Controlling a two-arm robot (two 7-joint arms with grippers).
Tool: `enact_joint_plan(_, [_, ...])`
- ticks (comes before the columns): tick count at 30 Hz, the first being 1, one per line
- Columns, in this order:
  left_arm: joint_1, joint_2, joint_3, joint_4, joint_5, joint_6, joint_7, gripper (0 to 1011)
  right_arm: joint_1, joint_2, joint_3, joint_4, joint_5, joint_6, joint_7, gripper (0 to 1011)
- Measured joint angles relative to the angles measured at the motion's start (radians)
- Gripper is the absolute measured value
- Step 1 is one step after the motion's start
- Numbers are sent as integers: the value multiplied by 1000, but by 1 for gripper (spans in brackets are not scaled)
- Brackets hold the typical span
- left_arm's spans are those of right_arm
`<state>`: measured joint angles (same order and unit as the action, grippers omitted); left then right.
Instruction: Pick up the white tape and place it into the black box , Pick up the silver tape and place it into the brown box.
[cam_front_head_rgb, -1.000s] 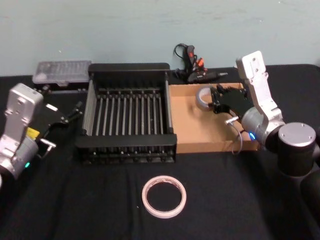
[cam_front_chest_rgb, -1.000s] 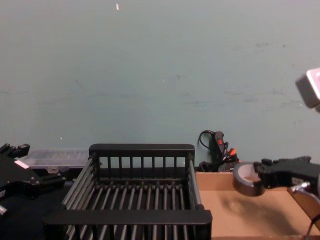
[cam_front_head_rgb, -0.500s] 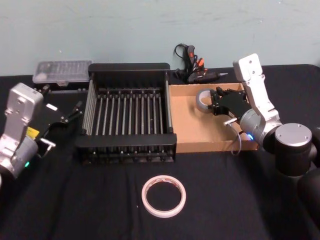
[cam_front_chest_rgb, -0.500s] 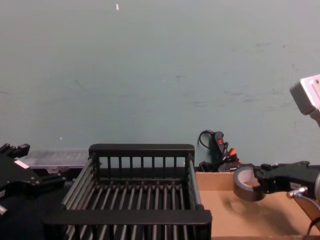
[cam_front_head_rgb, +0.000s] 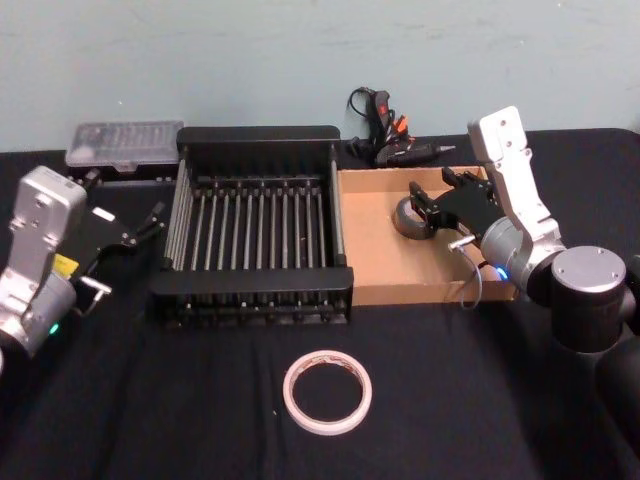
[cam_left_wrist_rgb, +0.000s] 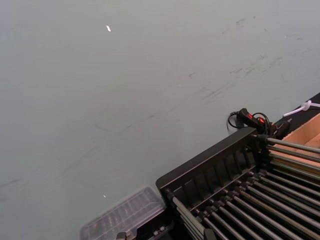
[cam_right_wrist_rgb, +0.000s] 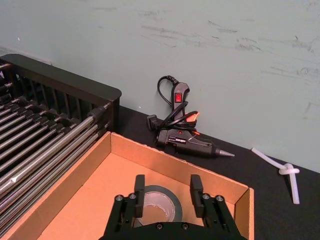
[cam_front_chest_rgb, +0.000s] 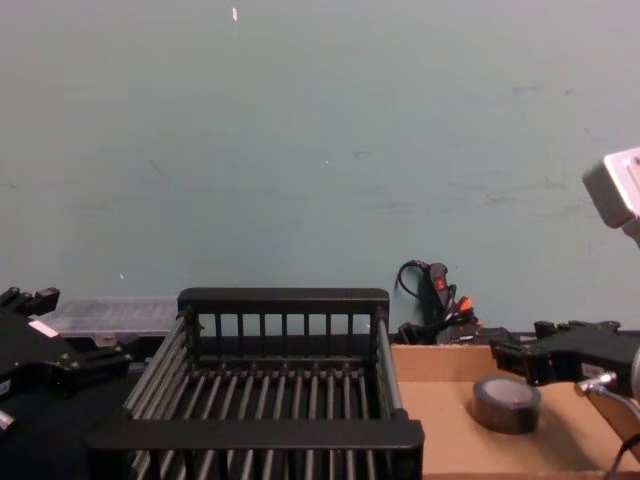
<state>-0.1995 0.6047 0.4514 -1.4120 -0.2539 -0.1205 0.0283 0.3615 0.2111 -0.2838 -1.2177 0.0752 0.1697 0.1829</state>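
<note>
The silver tape (cam_front_head_rgb: 411, 219) has been released and now lies flat in the far part of the brown box (cam_front_head_rgb: 400, 270). The right gripper (cam_right_wrist_rgb: 167, 192) is held just above it, fingers spread. The white tape (cam_front_head_rgb: 328, 392) remains on the near table, for the black box (cam_front_head_rgb: 255, 285); the left gripper (cam_front_head_rgb: 150, 222) is parked at the left, its fingers wide open.

My head camera looks down on the table; my chest camera faces the wall, low across it. Both share the crate (cam_front_head_rgb: 255, 225) and cardboard tray (cam_front_chest_rgb: 450, 445), also seen by both wrist cameras.
</note>
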Motion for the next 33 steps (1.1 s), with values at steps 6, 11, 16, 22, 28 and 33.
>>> enact_joint_plan(6, [0,0,0,0,0,0,0,1001,-1,0,0,-1,1,0,1,737])
enact_joint_plan(11, [0,0,0,0,0,0,0,1001,-1,1,0,-2,1,1,1,868])
enact_joint_plan(16, [0,0,0,0,0,0,0,1001,-1,1,0,-2,1,1,1,982])
enact_joint_plan(22, [0,0,0,0,0,0,0,1001,-2,1,0,-3,2,1,1,1002])
enact_joint_plan(28, [0,0,0,0,0,0,0,1001,-3,1,1,-5,2,1,3,1002])
enact_joint_plan(33, [0,0,0,0,0,0,0,1001,-25,10,17,-46,2,4,22,1002])
